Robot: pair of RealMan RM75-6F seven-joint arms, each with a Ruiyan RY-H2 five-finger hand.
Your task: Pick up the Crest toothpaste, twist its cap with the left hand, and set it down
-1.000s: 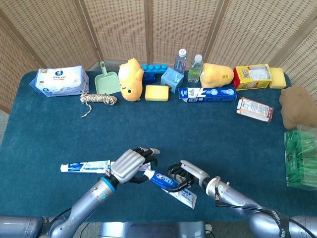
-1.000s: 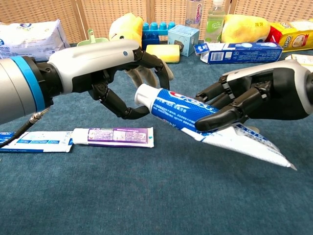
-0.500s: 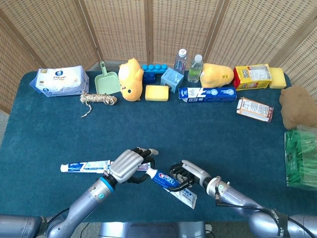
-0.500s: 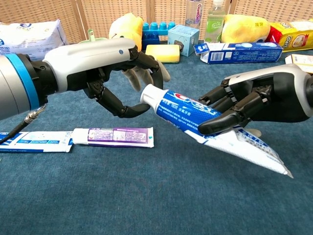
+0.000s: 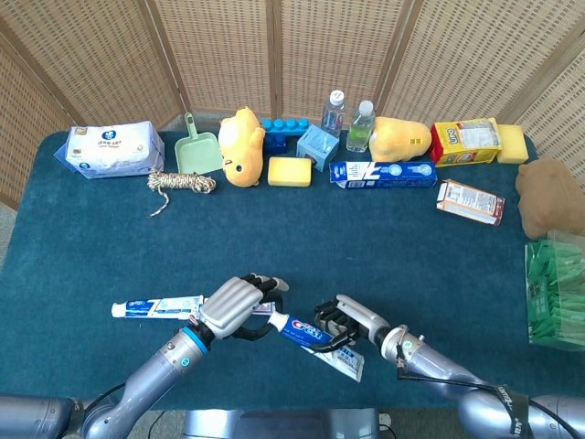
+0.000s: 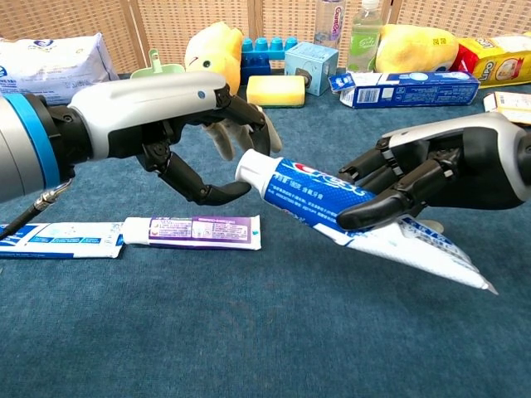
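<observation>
The Crest toothpaste (image 6: 319, 192) is a blue and white tube held off the table, lying nearly level with its white cap (image 6: 249, 170) pointing left. My right hand (image 6: 440, 170) grips the tube's middle, its dark fingers wrapped over the blue label. My left hand (image 6: 166, 108) curls around the cap, with fingertips on top and the thumb tip just under it. In the head view the tube (image 5: 297, 329) lies between the left hand (image 5: 233, 305) and the right hand (image 5: 352, 320), near the table's front edge.
Two other toothpaste tubes (image 6: 191, 232) lie end to end on the blue cloth below my left hand. Along the back stand a toothpaste box (image 5: 382, 173), bottles (image 5: 335, 110), a yellow sponge (image 5: 289, 171), a plush duck (image 5: 239, 146) and a wipes pack (image 5: 110, 149). A green basket (image 5: 556, 293) sits at the right edge.
The left hand has drifted a little to the left, and the right hand and the tube have sunk slightly. The cap end has dipped slightly, and the left thumb tip now sits closer under the cap.
</observation>
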